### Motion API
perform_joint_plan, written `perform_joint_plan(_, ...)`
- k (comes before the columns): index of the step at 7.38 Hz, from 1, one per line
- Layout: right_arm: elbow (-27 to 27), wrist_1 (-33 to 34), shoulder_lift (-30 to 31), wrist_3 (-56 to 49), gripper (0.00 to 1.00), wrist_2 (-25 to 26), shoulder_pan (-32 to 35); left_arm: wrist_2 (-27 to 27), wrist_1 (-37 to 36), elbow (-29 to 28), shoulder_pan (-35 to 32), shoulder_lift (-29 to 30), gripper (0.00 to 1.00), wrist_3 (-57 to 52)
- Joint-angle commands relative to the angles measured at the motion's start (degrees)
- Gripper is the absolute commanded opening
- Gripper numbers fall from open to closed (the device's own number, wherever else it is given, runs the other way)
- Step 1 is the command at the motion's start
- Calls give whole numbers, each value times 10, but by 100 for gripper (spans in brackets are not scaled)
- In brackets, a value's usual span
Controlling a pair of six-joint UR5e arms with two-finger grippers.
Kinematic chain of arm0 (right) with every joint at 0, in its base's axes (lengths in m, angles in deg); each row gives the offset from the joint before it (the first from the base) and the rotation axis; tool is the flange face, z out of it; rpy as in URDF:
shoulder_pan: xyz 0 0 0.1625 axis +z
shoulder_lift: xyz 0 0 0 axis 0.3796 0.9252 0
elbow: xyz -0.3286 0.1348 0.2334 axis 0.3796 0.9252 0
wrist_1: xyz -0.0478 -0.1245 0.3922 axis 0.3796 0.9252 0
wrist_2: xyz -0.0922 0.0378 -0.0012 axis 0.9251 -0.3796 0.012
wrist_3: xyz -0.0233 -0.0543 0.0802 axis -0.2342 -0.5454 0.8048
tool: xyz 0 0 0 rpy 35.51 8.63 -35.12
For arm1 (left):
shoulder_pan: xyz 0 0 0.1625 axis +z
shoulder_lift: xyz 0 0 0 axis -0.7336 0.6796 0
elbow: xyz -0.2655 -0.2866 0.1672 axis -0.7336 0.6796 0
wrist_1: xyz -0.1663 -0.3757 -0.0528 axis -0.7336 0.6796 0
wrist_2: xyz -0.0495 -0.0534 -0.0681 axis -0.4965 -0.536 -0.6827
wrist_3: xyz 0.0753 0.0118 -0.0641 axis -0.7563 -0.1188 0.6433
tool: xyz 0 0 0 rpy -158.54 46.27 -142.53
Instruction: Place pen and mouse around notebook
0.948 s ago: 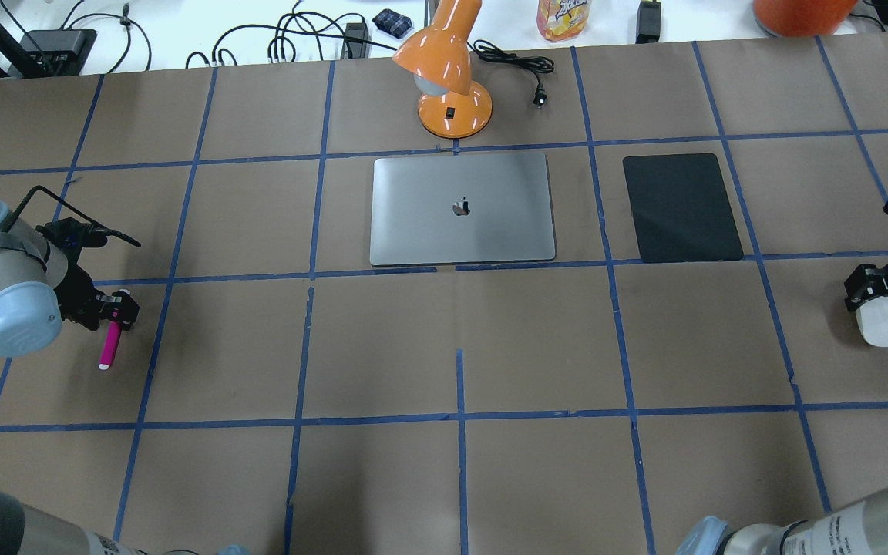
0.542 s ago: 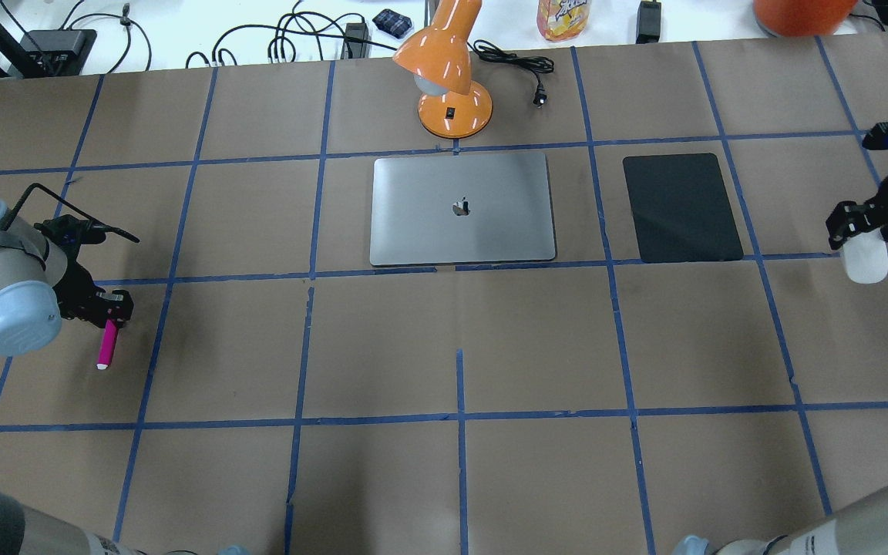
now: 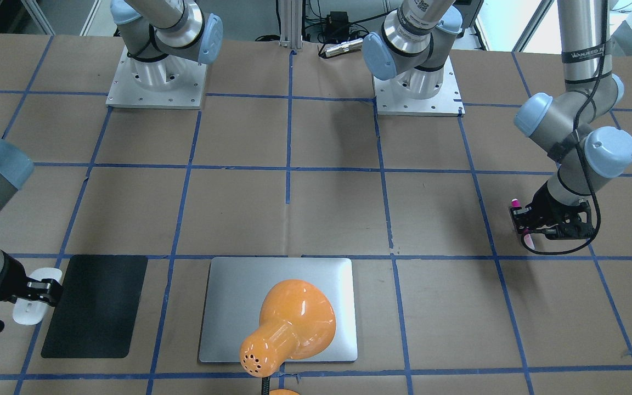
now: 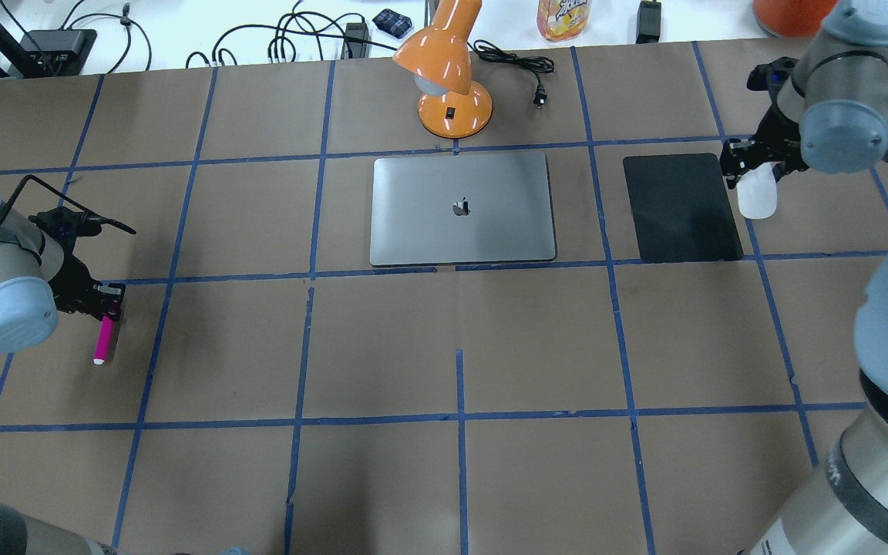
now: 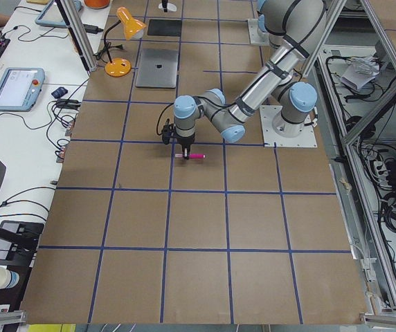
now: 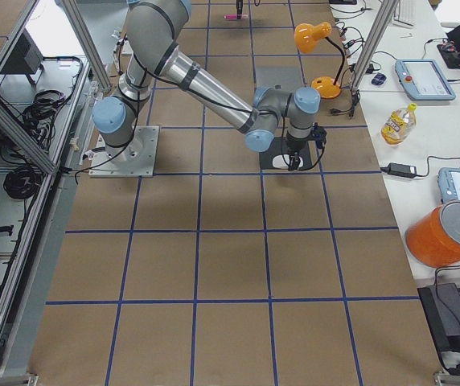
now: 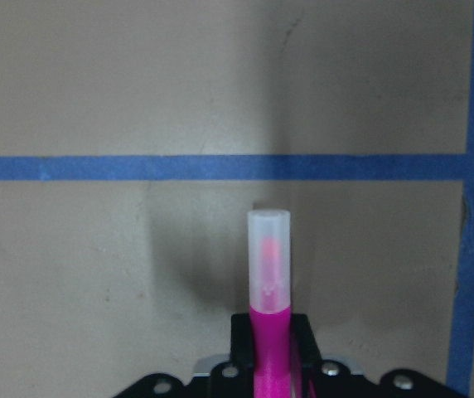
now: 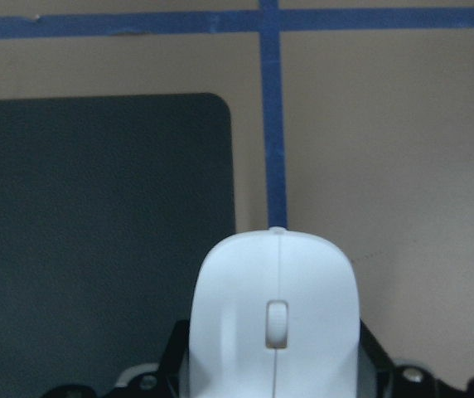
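Observation:
The pink pen (image 4: 103, 339) (image 7: 269, 274) sits low over the table at the far left. My left gripper (image 4: 111, 304) (image 3: 522, 219) is shut on its middle, with the pale cap pointing away from the fingers. The white mouse (image 4: 757, 196) (image 8: 274, 323) is held in my right gripper (image 4: 755, 171) (image 3: 39, 291), which is shut on it. It hangs just beyond the right edge of the black mat (image 4: 681, 206) (image 8: 96, 232). The silver notebook (image 4: 462, 208) (image 3: 228, 307) lies closed at the table's middle, far from both grippers.
An orange desk lamp (image 4: 448, 77) (image 3: 288, 323) stands just behind the notebook, its head leaning over it. Cables, a bottle and an orange container line the far edge. Blue tape divides the brown table into squares.
My right arm has carried the mouse away from the right table edge, farther back and leftward, up to the black mat's right side. My left gripper has closed on the pen.

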Motion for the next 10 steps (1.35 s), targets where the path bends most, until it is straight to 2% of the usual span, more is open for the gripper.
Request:
perform_joint_plan(1,34,-1,-26,61,59,0,45,0,27,-1,-52,-40,11,79)
perform_joint_plan(4,25,-3,-49,79,62,-25,56,-8,117,-2,-165,-95,11,300)
perform_joint_plan(5,22,-1,-51,75,64,-22,56,-7,121,-2,-221,-107,11,420)
perform_joint_plan(6,23,-3,-47,76,75,-18,56,-7,122,-1,-280,-106,9,526)
perform_joint_plan(7,30,-5,-45,76,100,-18,56,-6,123,-1,-329,-94,7,659)
perform_joint_plan(8,35,-21,-41,75,100,-19,57,-24,139,-1,-360,-87,0,795)
perform_joint_plan(9,36,-39,-26,75,100,-17,57,-65,139,-2,-380,-83,0,916)
perform_joint_plan(10,37,-118,37,76,100,-16,58,-108,139,-12,-392,-76,0,1018)
